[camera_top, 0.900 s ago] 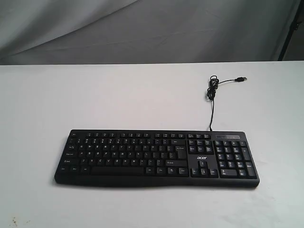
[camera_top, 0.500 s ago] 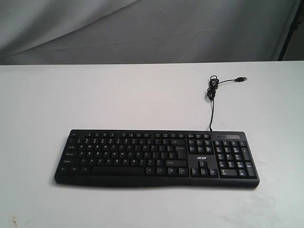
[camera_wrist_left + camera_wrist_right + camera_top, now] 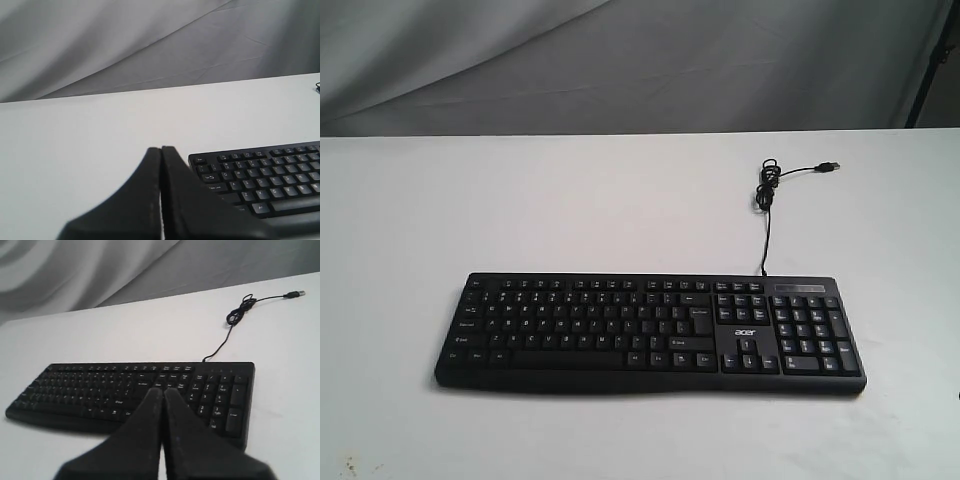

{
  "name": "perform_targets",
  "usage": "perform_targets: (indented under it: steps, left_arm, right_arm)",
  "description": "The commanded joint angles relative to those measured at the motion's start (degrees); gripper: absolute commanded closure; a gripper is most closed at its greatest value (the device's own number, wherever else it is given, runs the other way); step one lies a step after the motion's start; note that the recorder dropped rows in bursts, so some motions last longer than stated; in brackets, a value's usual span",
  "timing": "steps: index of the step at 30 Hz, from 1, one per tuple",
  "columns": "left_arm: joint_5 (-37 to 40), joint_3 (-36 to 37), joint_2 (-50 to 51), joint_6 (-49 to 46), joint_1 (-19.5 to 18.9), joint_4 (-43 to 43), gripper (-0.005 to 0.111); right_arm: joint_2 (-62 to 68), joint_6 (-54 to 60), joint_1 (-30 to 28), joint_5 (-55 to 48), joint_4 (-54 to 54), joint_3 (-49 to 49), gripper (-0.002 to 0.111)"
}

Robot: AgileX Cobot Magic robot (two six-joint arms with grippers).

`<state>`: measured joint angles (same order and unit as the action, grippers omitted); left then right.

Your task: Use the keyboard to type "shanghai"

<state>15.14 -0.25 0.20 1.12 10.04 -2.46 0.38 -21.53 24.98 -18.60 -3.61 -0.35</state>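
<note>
On table, keyboard unmoved since earlier frame.

Black keyboard: white "acer" logo above the arrow keys; white key legends, too small to read.

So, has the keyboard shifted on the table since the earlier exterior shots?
No. The keyboard lies at the same place in the middle of the table, and its cable loops the same.

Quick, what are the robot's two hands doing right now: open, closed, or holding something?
Left gripper: closed, holding nothing.
Right gripper: closed, holding nothing.
</note>
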Motion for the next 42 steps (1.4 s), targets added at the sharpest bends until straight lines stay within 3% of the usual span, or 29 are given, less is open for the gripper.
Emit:
perform_targets:
  steps: [1,12,21,25,29,42]
  left_arm:
    - [-0.16,0.25,-0.2,0.16,0.2,-0.04,0.107]
    - [-0.16,0.25,-0.2,0.16,0.2,-0.04,0.107]
    - [-0.16,0.25,-0.2,0.16,0.2,-0.04,0.107]
    - [-0.16,0.25,-0.2,0.16,0.2,-0.04,0.107]
    - [-0.16,0.25,-0.2,0.16,0.2,-0.04,0.107]
    - [-0.16,0.25,-0.2,0.16,0.2,-0.04,0.107]
  right_arm:
    - [0.25,0.02,-0.47,0.36,2.75,-4.38,0.108]
    - [31.48,2.86,1.06,4.8,-0.3,-20.67,0.108]
    - [59.52,5.01,20.38,13.53,-3.95,-33.07,0.108]
    - [71.23,21.53,25.18,13.41,1.55,-40.47,0.108]
    - [82.58,33.65,26.39,13.65,12.07,-47.29,0.108]
    - [104.73,28.12,26.39,13.65,12.19,-61.67,0.108]
